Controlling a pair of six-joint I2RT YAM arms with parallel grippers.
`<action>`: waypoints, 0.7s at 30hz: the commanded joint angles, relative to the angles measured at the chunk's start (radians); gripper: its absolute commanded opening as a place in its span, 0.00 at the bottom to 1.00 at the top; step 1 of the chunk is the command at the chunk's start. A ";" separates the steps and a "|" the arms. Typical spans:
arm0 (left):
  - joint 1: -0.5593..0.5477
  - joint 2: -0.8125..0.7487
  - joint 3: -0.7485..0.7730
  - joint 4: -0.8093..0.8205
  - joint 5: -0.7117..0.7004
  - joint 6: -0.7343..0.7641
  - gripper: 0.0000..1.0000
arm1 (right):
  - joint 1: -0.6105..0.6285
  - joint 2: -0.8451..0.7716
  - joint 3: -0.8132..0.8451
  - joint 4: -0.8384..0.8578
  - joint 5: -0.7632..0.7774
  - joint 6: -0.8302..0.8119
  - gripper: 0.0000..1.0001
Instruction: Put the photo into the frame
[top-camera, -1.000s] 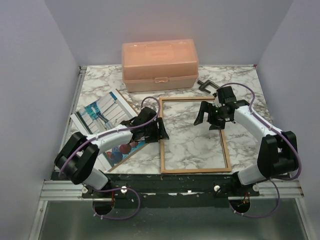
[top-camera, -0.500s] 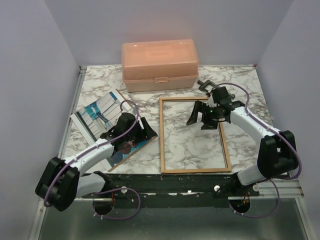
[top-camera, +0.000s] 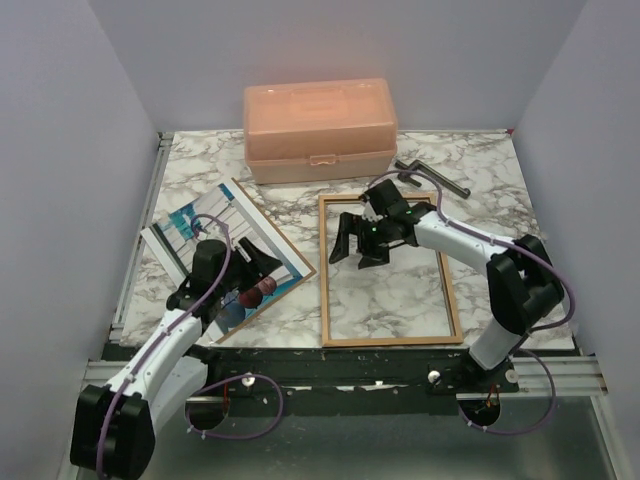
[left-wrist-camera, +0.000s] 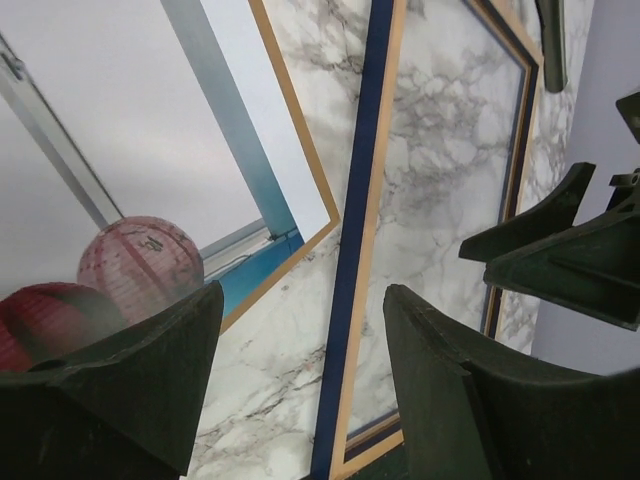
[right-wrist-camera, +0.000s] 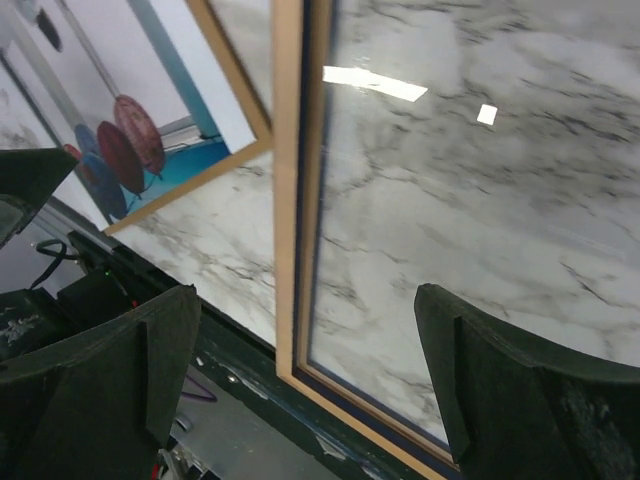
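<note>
Item 1, near left: left gripper (top-camera: 264, 265). Its claws are spread with nothing between them. It hangs low over the near right part of the photo.

Item 2, left: the photo (top-camera: 205, 225), picture side up and turned at an angle. It lies on a brown board (left-wrist-camera: 295, 110) whose rim shows along its edges. The balloons are at its near end.

Item 3, centre right: the frame (top-camera: 323, 305), flat on the marble table (top-camera: 200, 165) with its tan side up and navy showing along the edge. It holds nothing. Its left rail is just beside the board's right corner, not touching.

Item 4, centre: right gripper (top-camera: 352, 250). Its claws are spread wide and hold nothing, hanging above the frame's far left part.

Item 5, far right: a dark metal tool (top-camera: 432, 178), just beyond the frame's far rail.

Item 6, far centre: a peach plastic box (top-camera: 318, 128), lid down.
</note>
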 joint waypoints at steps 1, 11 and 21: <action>0.043 -0.099 0.011 -0.155 -0.050 0.048 0.65 | 0.069 0.081 0.106 0.053 0.019 0.049 0.96; 0.046 -0.121 0.116 -0.453 -0.283 0.150 0.65 | 0.169 0.232 0.258 0.050 0.039 0.076 0.92; 0.046 -0.018 0.142 -0.504 -0.323 0.163 0.60 | 0.210 0.319 0.304 0.071 0.012 0.094 0.83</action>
